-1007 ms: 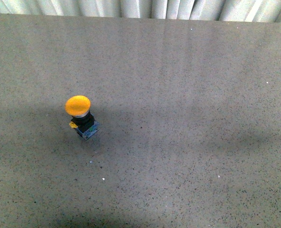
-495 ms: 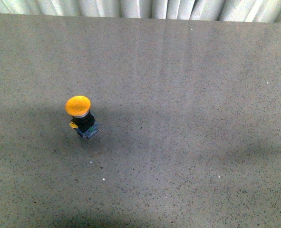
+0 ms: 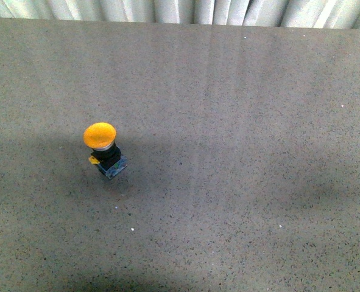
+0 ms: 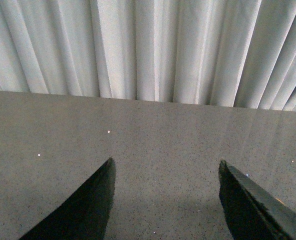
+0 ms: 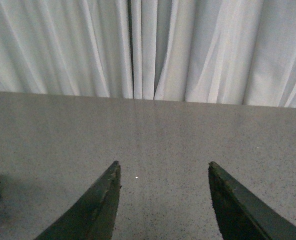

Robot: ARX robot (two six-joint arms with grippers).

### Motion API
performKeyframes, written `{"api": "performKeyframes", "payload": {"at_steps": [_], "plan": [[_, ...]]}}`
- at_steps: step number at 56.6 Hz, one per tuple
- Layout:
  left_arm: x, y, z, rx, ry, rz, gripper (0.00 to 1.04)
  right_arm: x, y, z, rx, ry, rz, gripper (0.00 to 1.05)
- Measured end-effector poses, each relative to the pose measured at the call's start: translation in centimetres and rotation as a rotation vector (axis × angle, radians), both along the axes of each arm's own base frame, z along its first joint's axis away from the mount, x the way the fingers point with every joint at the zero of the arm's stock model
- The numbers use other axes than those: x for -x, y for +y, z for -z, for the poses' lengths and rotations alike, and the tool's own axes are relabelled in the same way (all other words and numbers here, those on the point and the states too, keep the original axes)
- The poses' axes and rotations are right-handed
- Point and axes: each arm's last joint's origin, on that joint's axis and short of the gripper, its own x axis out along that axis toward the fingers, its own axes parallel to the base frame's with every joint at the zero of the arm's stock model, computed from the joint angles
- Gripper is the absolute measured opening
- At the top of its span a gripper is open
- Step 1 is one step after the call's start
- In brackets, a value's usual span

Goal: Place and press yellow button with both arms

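The yellow button [image 3: 104,149] stands at nine o'clock on the tabletop [image 3: 240,121]; the left end effector [image 4: 165,167] and the right end effector [image 5: 163,170] both gape wide, empty.

Dark, tapering gripper fingers [image 4: 85,210]

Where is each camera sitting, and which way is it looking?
Front view: sits on the robot's body, looking down at the table and the yellow button; a curtain lines the far edge; no arm shows.
Left wrist view: sits on the left arm, looking low across the table toward the curtain; the open left gripper frames it.
Right wrist view: sits on the right arm, facing likewise; the open right gripper shows, with a small blue thing, perhaps the button's base, at the picture's edge.
Shared: all three show the table and curtain.
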Motion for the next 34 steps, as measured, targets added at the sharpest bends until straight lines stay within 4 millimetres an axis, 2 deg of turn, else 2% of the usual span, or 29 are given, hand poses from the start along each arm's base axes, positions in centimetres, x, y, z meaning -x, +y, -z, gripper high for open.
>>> {"api": "performKeyframes", "payload": {"at_steps": [10, 12, 15, 34], "plan": [[0.00, 0.00, 0.00, 0.000, 0.000, 0.000, 0.95, 0.00, 0.00, 0.00, 0.000, 0.000, 0.000, 0.86], [0.00, 0.00, 0.00, -0.003, 0.000, 0.000, 0.97, 0.00, 0.00, 0.00, 0.000, 0.000, 0.000, 0.91], [0.00, 0.00, 0.00, -0.002, 0.000, 0.000, 0.95, 0.00, 0.00, 0.00, 0.000, 0.000, 0.000, 0.97], [0.00, 0.00, 0.00, -0.003, 0.000, 0.000, 0.96, 0.00, 0.00, 0.00, 0.000, 0.000, 0.000, 0.96]]}}
